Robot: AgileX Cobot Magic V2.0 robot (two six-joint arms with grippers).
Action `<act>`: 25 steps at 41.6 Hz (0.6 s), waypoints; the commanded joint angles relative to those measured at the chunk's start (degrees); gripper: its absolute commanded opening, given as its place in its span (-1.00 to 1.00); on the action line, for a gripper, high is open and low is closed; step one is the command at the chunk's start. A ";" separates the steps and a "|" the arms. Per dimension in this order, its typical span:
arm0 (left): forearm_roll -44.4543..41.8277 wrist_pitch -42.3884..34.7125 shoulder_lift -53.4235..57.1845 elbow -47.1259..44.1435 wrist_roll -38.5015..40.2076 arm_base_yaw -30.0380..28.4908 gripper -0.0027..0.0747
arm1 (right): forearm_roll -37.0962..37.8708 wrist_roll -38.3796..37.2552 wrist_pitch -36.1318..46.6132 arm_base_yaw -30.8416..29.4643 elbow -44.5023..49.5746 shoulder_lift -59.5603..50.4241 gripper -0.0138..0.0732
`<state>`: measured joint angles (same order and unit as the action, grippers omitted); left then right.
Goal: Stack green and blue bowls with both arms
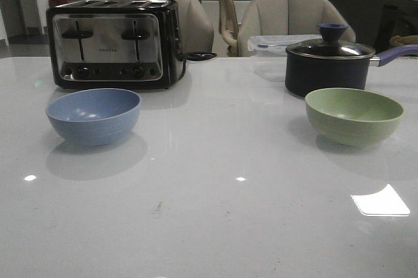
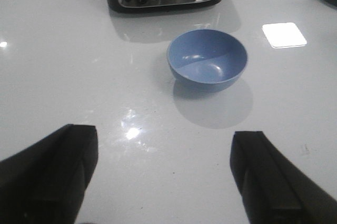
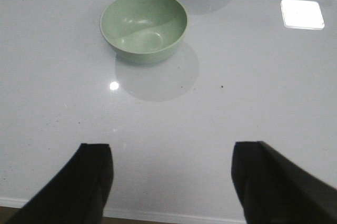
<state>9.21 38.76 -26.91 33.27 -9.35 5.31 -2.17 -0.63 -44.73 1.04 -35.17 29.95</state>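
Resting position, blue bowl (image 1: 93,115): upright on the white table (image 1: 209,226), on the robot's left side, just in front of the toaster (image 1: 112,43) and apart from it. The inside is bare.
Green bowl (image 1: 354,116): upright on the same table, on the robot's right side, just in front of the dark saucepan (image 1: 326,67) without touching it. The inside is bare.
Bowl separation: the two bowls stand well apart, each on its own side, with bare tabletop between them (not stacked).
Left gripper (image 2: 163,176): jaws spread wide, nothing between them. Both dark fingers (image 2: 50,174) hang above the bare table, well short of the blue bowl (image 2: 207,59), which lies ahead of the gap between them.
Right gripper (image 3: 171,182): jaws spread wide, holding nothing. Its fingers (image 3: 268,182) sit near the table's front edge, with the green bowl (image 3: 144,26) ahead of them and well apart.
Toaster: black and steel, four slots, at the back left of the table.
Saucepan: glass lid with a blue knob (image 1: 332,32), handle pointing to the right.
Background: padded chairs (image 1: 287,20) behind the far edge of the table.
Surface: glossy, with a bright rectangular light reflection (image 1: 380,201) near the front right.
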 commanded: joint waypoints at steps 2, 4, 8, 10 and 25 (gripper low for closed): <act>3.99 -4.81 -0.68 2.40 -3.40 3.75 0.57 | 0.75 0.29 3.17 -0.32 -4.89 7.65 0.65; 4.17 -4.81 -0.68 2.40 -3.38 5.52 0.57 | 0.75 0.29 3.08 -0.32 -6.52 11.27 0.65; 4.17 -4.81 -0.68 2.40 -3.38 8.86 0.57 | 0.75 0.29 2.03 -0.32 -10.76 18.95 0.65; 4.17 -4.81 -0.68 2.40 -3.38 10.39 0.57 | 0.75 0.29 1.29 -0.32 -13.26 23.14 0.65; 4.26 -4.81 -0.68 2.40 -3.38 17.35 0.57 | -2.68 0.63 -2.48 -4.87 -33.83 53.44 0.65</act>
<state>12.31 38.64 -26.91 33.59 -12.52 21.93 -3.94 -0.63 -48.77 -3.03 -63.46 79.59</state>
